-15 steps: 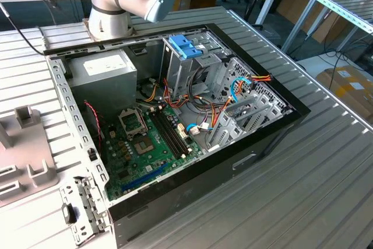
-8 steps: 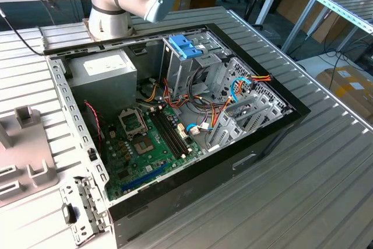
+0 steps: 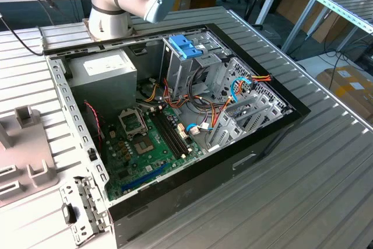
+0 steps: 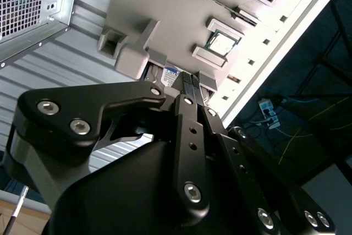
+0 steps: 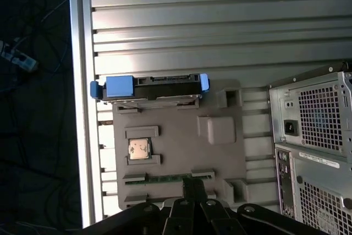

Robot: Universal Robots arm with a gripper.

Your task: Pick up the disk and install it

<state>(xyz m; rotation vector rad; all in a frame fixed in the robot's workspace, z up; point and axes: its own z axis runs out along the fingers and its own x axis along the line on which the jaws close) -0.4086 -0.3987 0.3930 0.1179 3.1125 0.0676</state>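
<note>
While the open computer case (image 3: 204, 185) lay on its side on the slatted table (image 3: 326, 190) in the exterior view, the gripper (image 5: 193, 181) hung over a grey parts tray (image 5: 181, 136) beside the case's rear panel. Its fingers (image 4: 186, 89) were pressed together and held nothing. The disk (image 5: 151, 83), with blue rails at both ends, stood on edge in a slot along one edge of the tray, near the table's edge and apart from the gripper. A processor chip (image 5: 138, 149) lay in the tray between them
</note>
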